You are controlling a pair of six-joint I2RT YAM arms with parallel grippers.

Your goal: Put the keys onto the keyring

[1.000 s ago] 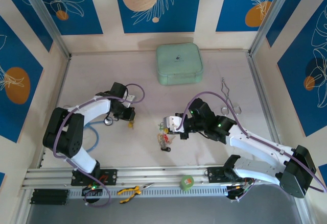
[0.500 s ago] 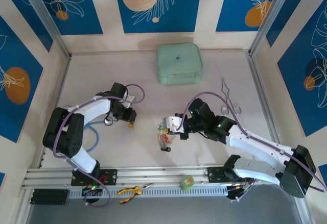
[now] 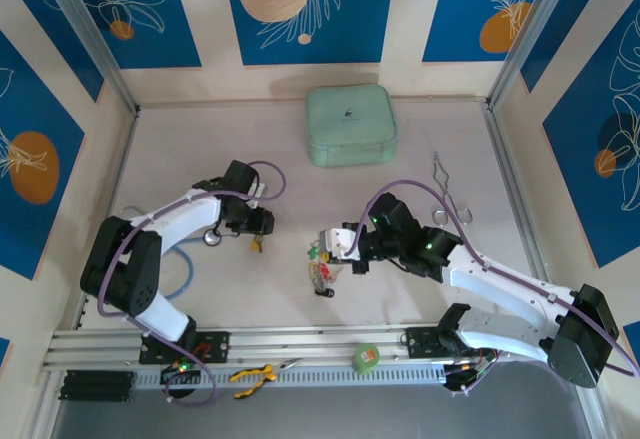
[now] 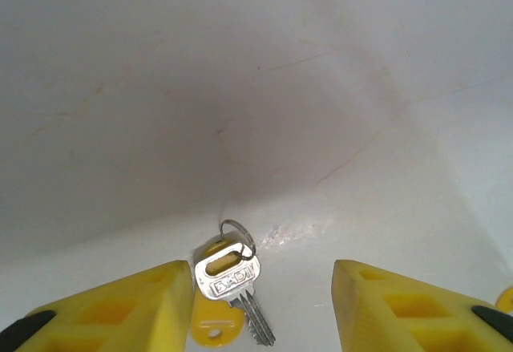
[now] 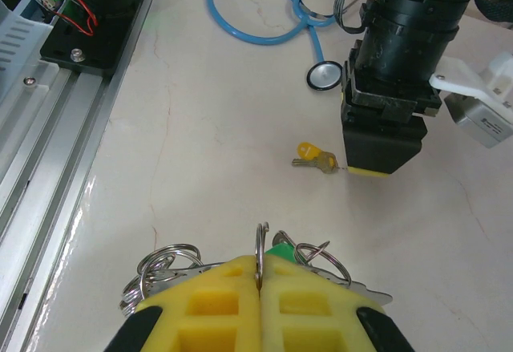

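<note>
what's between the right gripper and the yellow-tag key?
Bare tabletop, per the right wrist view: nothing lies between the right gripper, shut on a ring, and the yellow-tag key.

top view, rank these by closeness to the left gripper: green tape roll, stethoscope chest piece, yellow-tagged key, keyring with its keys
From the left gripper:
1. yellow-tagged key, right at its fingertips
2. stethoscope chest piece, just to its left
3. keyring with its keys, off to its right
4. green tape roll, on the near rail
</note>
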